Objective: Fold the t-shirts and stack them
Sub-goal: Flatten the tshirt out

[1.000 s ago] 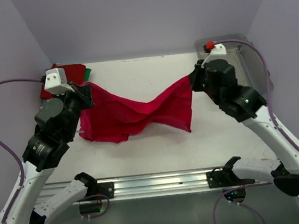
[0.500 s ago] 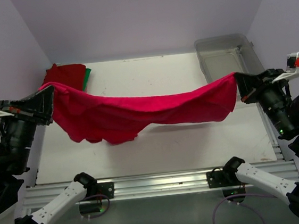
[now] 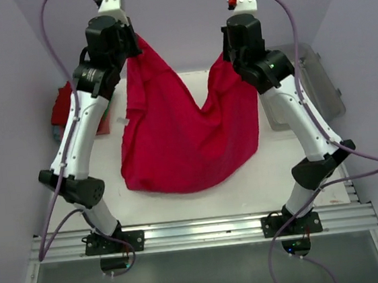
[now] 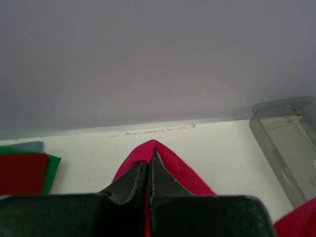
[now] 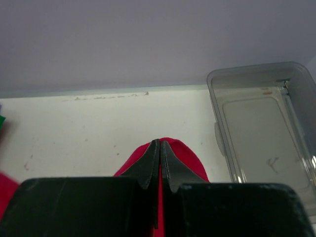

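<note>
Two arms are up high with one shirt slung between them. At far left, the folded stack (image 4: 22,173) (dark red over green, seen from the left wrist) sits at the back corner of the counter (image 3: 279,166). I judge it is parked there to leave the middle free for folding.

The left gripper (image 3: 133,46) is closed, pinching one upper corner of the crimson t-shirt (image 3: 182,142). The right gripper (image 3: 227,55) is closed on the other upper corner. The cloth sags in a V between them, and I read the lift as letting gravity pull out wrinkles before laying the shirt flat.

The shirt's long axis runs top to bottom, hanging from the grippers toward the counter, and its width spans left to right. I cannot tell whether the lower edge touches the surface, or whether neck or hem is uppermost, though a small white label shows at the left edge.

The clear bin (image 3: 325,86) at far right is apart from the shirt.
</note>
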